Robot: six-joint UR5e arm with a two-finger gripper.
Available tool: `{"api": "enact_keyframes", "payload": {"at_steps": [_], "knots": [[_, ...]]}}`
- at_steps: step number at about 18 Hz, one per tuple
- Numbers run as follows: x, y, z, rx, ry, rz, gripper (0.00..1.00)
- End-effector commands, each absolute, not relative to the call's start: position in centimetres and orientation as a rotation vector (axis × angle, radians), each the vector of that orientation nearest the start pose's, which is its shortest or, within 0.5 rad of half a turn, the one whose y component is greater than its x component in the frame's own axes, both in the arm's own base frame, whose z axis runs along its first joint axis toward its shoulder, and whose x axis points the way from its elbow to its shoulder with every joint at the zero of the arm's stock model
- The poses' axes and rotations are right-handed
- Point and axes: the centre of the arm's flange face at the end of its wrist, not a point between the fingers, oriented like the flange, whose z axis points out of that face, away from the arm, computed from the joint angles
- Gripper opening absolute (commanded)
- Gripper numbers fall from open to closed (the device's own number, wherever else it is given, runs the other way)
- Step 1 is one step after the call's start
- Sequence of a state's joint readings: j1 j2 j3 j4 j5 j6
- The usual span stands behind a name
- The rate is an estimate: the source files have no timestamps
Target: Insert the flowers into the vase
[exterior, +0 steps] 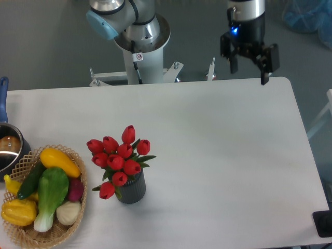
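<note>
The flowers (120,158), a bunch of red tulip buds with green leaves, stand upright in the vase (132,190), a small dark grey ribbed cylinder on the white table at front left of centre. The bunch spreads wider than the vase and hides its mouth. My gripper (249,73) is high at the back right, over the table's far edge, far from the flowers. Its two black fingers are spread apart and hold nothing.
A woven wicker basket (21,236) with yellow, green and white toy vegetables sits at the front left corner. A metal pot (9,150) with a blue handle stands at the left edge. The robot base (140,41) is behind the table. A dark object (324,224) is at the front right.
</note>
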State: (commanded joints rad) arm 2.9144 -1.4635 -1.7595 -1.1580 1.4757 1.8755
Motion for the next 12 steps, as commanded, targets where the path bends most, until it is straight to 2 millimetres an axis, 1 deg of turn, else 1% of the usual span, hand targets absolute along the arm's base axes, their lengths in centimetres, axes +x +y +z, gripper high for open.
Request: {"api": "enact_keyframes", "payload": {"at_steps": [2, 12], "knots": [[-42.87, 23.76, 49.39, -2.903, 0.848, 0.514, 1.00], [-42.54, 23.70, 49.71, -2.903, 0.837, 0.521, 1.00]]}}
